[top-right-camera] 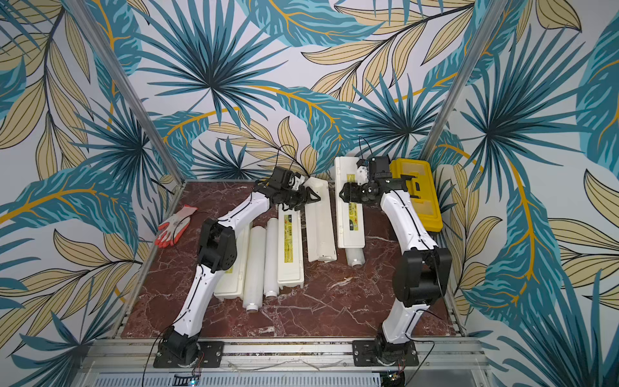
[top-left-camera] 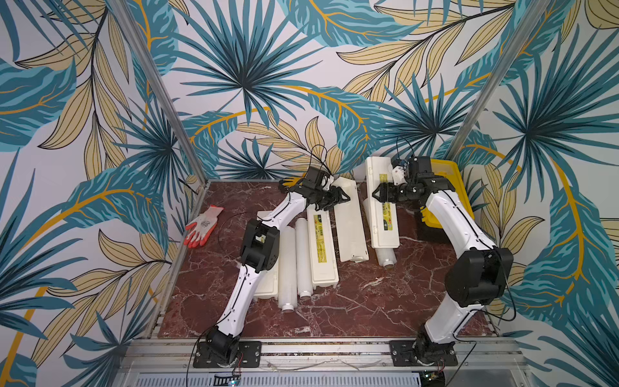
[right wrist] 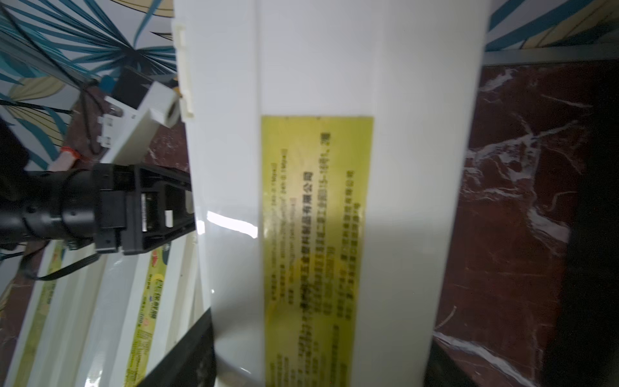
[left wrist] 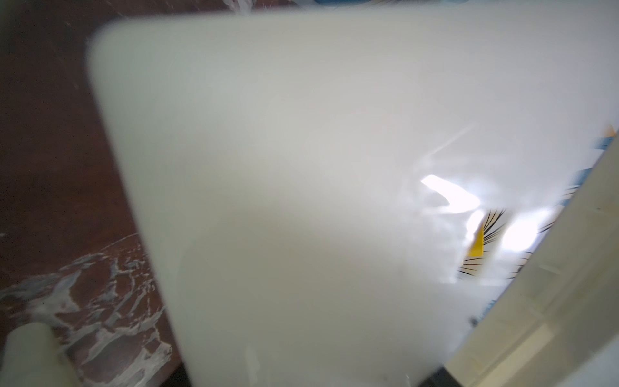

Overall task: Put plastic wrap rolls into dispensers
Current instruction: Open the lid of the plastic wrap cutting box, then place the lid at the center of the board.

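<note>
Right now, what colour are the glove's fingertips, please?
Orange-red, on the glove, clearest in a top view.

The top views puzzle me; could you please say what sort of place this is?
Probably a robot test booth rather than a home: left arm and right arm bolted to a metal rail, a marble-look tabletop, leaf-print panels closing it in.

Bright, even light; wrist views blurred, glare on the dispenser [left wrist: 301, 187].
</note>
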`<control>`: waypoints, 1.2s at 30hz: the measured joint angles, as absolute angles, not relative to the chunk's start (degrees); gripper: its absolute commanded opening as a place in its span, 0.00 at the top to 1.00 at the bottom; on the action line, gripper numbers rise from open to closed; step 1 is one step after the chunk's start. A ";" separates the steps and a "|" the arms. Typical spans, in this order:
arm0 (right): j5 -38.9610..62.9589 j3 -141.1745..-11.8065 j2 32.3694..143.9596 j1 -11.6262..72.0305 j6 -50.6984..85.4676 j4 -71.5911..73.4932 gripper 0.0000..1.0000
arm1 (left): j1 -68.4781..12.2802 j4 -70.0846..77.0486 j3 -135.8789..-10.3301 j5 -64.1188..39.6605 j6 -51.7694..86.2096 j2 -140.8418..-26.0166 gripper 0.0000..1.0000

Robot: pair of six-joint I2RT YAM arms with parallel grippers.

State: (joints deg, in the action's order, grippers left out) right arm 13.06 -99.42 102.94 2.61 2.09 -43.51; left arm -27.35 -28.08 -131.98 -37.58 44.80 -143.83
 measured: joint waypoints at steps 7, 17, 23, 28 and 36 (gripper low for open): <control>2.76 -102.59 108.03 1.48 -3.36 -50.00 0.43 | -28.12 -28.08 -131.57 -38.00 45.06 -143.83 0.59; -4.95 -102.98 114.85 -1.48 -6.85 -52.27 0.41 | -28.75 -28.12 -130.10 -38.20 45.47 -143.83 0.58; -4.12 -102.13 117.86 -3.77 -6.92 -50.28 0.40 | -28.84 -27.79 -129.38 -38.28 45.56 -143.83 0.59; -2.33 -102.10 120.64 -4.25 -6.90 -48.88 0.33 | -28.91 -27.68 -129.36 -38.26 45.54 -143.83 0.58; -0.56 -101.16 122.83 -4.25 -6.37 -48.03 0.01 | -28.93 -27.68 -129.34 -38.20 45.52 -143.83 0.55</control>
